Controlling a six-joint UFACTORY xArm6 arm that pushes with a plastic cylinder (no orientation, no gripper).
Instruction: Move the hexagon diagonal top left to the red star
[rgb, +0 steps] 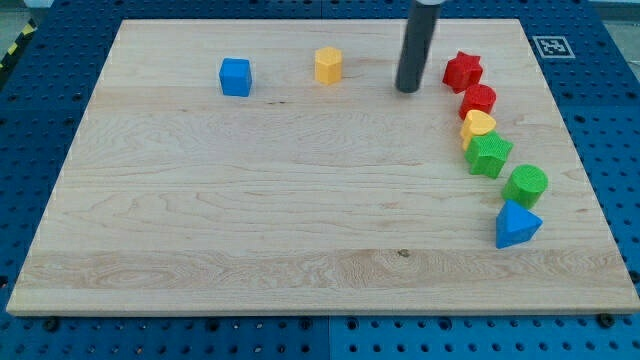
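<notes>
Currently on the wooden board (300, 220), itemised from the view's left to right:

1. Blue cube (236, 77): far left part of the board, standing alone.
2. Yellow hexagon (328, 65): far edge region, right of the blue cube and well apart from it. This is the task's block; it sits left of the rod and at about the same depth as the red star, with the rod between the two.
3. My tip (408, 90): lower end of the dark rod, resting on the board between the yellow hexagon and the red star, nearer the star, touching neither. The arm carries no pincer, only this rod, so nothing opens, closes or grips.
4. Red star (463, 71): far right, head of a curved row of blocks running toward the near right.
5. Red cylinder (479, 99): just beside the star, on its near right.
6. Yellow heart-like block (478, 124): touching or nearly touching the red cylinder; exact shape hard to tell.
7. Green star-like block (489, 154): directly against the yellow block's near side.
8. Green cylinder (526, 184): next along, slightly right.
9. Blue triangular block (517, 224): near end of the row, just below the green cylinder.

Surround: blue perforated table (60, 40) beneath the board; a black-and-white marker (549, 46) at the board's far right corner.
</notes>
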